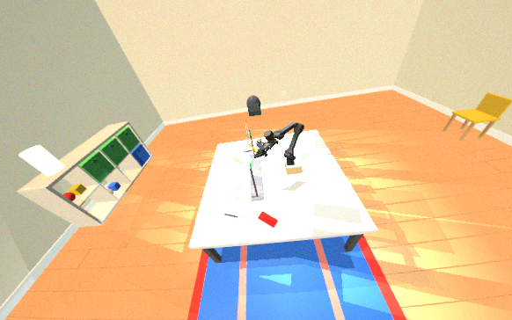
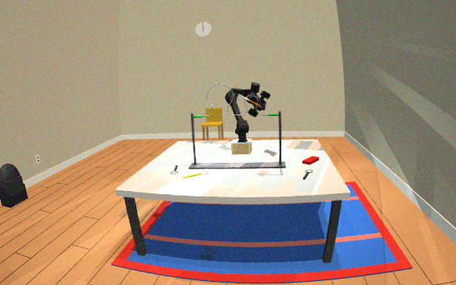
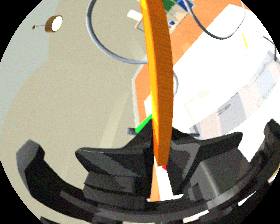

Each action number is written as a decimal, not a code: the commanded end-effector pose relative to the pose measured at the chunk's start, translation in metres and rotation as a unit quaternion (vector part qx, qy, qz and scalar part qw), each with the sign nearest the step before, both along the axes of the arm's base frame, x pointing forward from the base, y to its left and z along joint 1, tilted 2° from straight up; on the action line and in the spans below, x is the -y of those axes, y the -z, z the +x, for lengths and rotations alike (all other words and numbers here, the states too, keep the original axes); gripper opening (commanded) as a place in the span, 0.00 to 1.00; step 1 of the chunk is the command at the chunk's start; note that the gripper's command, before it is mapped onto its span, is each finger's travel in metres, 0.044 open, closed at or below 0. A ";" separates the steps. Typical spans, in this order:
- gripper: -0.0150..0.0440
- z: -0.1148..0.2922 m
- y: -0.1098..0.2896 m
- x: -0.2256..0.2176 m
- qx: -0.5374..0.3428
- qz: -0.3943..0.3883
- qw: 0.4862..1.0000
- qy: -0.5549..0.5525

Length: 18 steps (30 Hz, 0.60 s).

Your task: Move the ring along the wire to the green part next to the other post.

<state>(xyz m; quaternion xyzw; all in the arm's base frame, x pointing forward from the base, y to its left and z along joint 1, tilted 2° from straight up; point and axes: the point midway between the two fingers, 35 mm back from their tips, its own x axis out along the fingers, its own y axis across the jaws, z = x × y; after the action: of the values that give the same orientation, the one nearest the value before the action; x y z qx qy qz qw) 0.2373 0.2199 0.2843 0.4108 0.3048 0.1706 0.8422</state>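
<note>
The wire frame stands on a dark base point(image 2: 210, 165) on the white table point(image 2: 229, 188) point(image 1: 324, 220), with a left post point(image 2: 193, 137) and a right post point(image 2: 280, 137). Each post has a green wire part beside it, the left green part point(image 2: 198, 116) and the right green part point(image 2: 273, 114). The thin grey wire point(image 2: 218, 84) loops high between them. My gripper point(image 2: 258, 105) point(image 1: 259, 152) point(image 3: 153, 121) is shut on the orange handle point(image 2: 254, 102) point(image 3: 157, 63), in the air just left of and above the right green part. The handle's ring end points up-left toward the loop. The ring itself is too thin to tell from the wire.
A red block point(image 2: 310, 160) point(image 1: 267, 219), a magnifying glass point(image 2: 308, 173), a yellow pencil point(image 2: 191, 175) and a small key-like tool point(image 2: 175, 170) lie on the table. The arm stands on a wooden block point(image 2: 241, 148) point(image 1: 294, 169) behind the frame.
</note>
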 end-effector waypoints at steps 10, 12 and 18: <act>0.00 0.005 0.018 0.014 0.032 -0.150 0.988 0.004; 0.00 0.006 0.020 0.017 0.038 -0.174 0.984 0.004; 0.00 0.008 0.026 0.027 0.053 -0.244 0.968 0.006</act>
<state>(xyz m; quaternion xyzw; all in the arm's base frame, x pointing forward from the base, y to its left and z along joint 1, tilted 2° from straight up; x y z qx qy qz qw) 0.2432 0.1960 0.2608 0.2150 0.2915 0.1162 0.9248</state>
